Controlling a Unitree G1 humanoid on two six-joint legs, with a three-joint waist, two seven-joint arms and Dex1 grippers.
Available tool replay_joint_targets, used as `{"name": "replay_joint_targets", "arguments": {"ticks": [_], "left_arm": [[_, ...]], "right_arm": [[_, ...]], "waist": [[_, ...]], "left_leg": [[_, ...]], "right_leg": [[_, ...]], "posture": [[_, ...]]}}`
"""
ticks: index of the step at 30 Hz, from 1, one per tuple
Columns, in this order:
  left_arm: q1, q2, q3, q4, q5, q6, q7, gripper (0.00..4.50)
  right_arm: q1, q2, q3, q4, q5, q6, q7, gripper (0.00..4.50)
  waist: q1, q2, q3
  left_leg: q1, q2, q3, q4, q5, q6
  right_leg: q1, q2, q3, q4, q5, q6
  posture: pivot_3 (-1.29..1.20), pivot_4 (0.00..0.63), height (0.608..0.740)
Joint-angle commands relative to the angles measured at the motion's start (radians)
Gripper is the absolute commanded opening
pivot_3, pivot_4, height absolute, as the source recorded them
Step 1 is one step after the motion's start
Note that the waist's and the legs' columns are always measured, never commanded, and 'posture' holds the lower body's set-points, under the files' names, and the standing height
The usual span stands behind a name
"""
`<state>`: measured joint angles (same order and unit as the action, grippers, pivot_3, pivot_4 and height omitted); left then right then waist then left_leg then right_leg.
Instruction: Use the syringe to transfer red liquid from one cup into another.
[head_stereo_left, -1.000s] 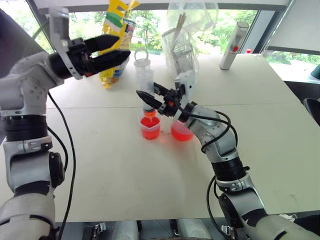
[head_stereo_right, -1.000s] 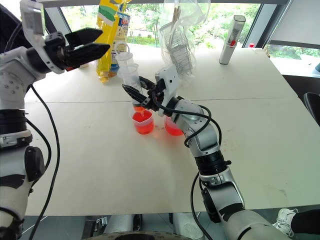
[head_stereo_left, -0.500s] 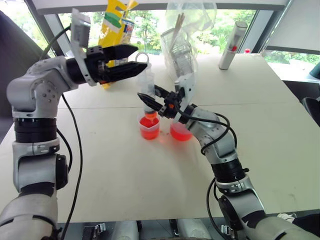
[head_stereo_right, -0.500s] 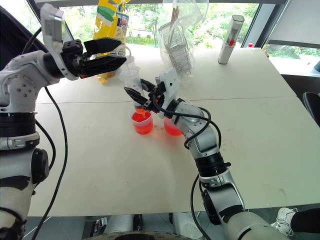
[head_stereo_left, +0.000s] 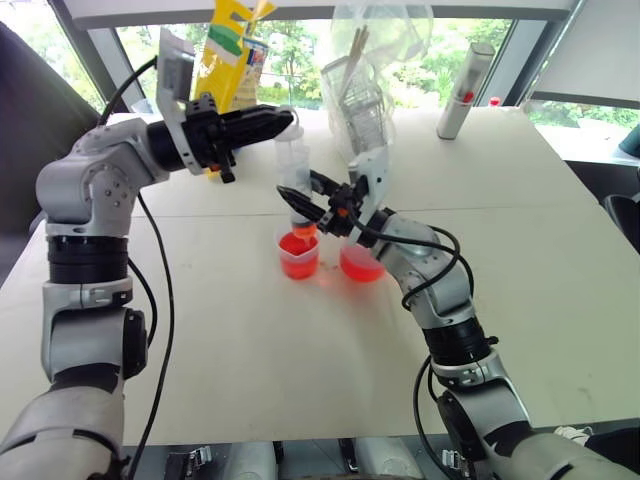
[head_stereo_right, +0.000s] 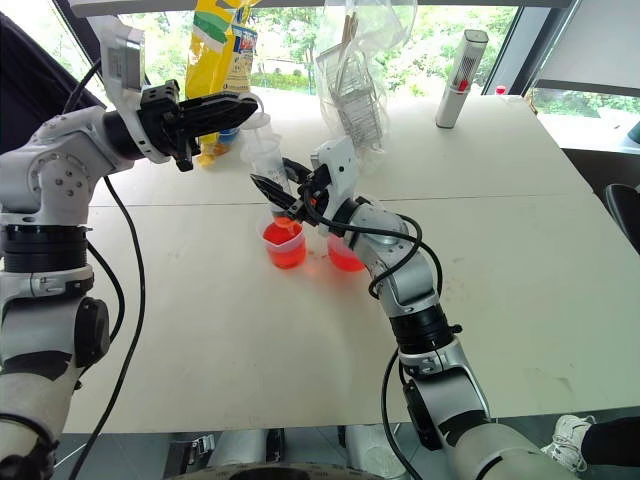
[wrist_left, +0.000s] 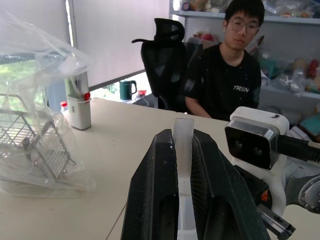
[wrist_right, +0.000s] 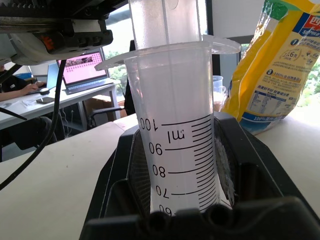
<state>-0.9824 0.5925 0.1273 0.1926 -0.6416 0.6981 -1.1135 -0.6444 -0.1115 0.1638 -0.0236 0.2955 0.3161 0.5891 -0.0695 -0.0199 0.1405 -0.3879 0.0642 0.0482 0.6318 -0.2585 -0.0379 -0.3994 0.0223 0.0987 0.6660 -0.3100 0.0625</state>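
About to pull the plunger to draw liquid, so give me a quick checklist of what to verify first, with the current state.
1. Right gripper jaws shut on the syringe barrel: ok.
2. Syringe upright, orange tip in the red liquid of the cup with the pouring lip: ok by the head views; depth cannot tell.
3. Left gripper jaws shut on the plunger top: ok.
4. Smaller cup upright beside the first: ok; it already holds red liquid.
5. Table free of spills near the cups: cannot tell.
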Motion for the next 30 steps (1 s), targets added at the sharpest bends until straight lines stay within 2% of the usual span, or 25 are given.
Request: {"name": "replay_joint_targets", "arguments": {"ticks": [1,30], "left_arm": [[-0.003,0.018,-0.019,-0.042,0.008,-0.007,-0.015,0.08],[0.092,0.017,-0.062,-0.109,0.034,-0.012,0.01,0.08]], "right_arm": [[-0.015,0.006,0.0,-0.042,0.004,-0.019,0.008,1.4],[-0.092,0.005,-0.057,-0.13,0.052,0.062,-0.019,1.4]], "waist": [[0.0,0.0,0.0],[0.0,0.0,0.0]], "left_leg": [[0.0,0.0,0.0,0.0,0.0,0.0],[0.0,0.0,0.0,0.0,0.0,0.0]], "right_leg": [[0.0,0.0,0.0,0.0,0.0,0.0],[0.0,0.0,0.0,0.0,0.0,0.0]], "posture": [[0.0,0.15,0.739],[0.0,0.15,0.739]]}}
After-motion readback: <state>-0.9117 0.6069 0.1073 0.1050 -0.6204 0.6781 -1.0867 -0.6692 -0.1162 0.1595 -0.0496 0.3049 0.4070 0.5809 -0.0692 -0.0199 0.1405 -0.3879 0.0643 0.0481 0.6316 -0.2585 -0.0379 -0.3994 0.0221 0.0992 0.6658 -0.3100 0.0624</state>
